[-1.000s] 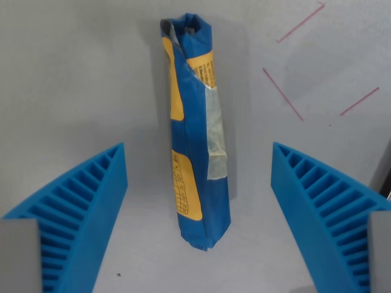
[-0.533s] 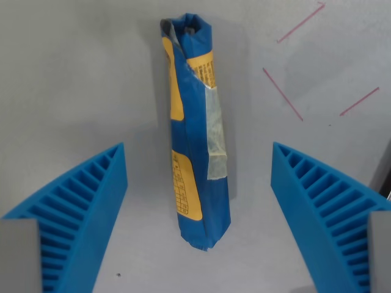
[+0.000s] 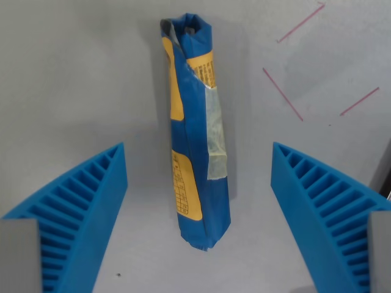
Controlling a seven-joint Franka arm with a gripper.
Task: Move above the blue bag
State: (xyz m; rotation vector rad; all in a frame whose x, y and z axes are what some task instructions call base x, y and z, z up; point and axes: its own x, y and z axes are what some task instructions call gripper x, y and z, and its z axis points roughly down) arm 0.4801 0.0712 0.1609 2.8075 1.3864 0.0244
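A long blue bag (image 3: 197, 128) with yellow label patches and a strip of clear tape lies on the grey surface, running from the top centre of the wrist view down to the lower middle. My gripper (image 3: 198, 159) hangs over it, open. Its two ribbed blue fingers (image 3: 79, 207) stand wide apart, one at the wrist view's left and one at the right, with the lower half of the bag between them. Neither finger touches the bag.
Thin red lines (image 3: 282, 93) are drawn on the grey surface at the upper right. A dark edge (image 3: 385, 177) shows at the far right border.
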